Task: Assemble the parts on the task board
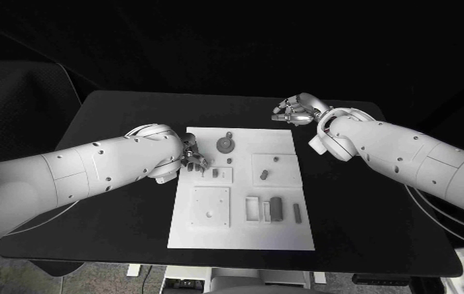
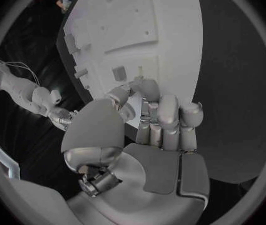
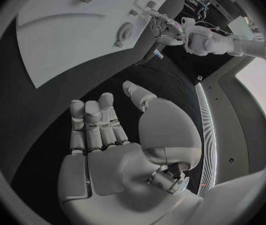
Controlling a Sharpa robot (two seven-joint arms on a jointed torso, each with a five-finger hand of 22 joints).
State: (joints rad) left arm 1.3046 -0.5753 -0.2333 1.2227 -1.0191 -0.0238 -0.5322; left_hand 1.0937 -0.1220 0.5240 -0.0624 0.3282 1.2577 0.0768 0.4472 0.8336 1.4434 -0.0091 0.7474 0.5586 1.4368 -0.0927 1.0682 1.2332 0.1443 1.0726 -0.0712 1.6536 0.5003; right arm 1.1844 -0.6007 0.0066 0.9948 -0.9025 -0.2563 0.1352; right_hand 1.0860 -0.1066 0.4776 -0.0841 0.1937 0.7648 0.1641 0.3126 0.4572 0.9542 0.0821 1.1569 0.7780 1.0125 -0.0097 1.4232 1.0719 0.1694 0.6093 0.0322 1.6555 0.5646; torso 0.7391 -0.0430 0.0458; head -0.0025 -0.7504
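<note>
The task board (image 1: 242, 230) is seen lying in the middle of the black counter (image 1: 116, 116), its long side running from the near edge toward the far edge. Small parts are spread over it: a round part (image 1: 225, 145) near the board's far edge, a small peg (image 1: 263, 173) toward its right side, and a dark bar (image 1: 275, 208) with a thinner strip (image 1: 297, 213) beside it near the right edge (both lie flat).

The left hand (image 1: 192, 160) is held at the board's left edge, level with the far half of the board. In the left wrist view its fingers (image 2: 168, 116) are curled inward over the board's rim, and whether anything is pinched between them cannot be told. The round part lies just beyond this hand, toward the far edge, apart from it.

The right hand (image 1: 296, 111) is raised over the bare counter beyond the board's far right corner, well apart from every part. In the right wrist view its fingers (image 3: 94, 125) are extended and loosely apart, and nothing is held.
</note>
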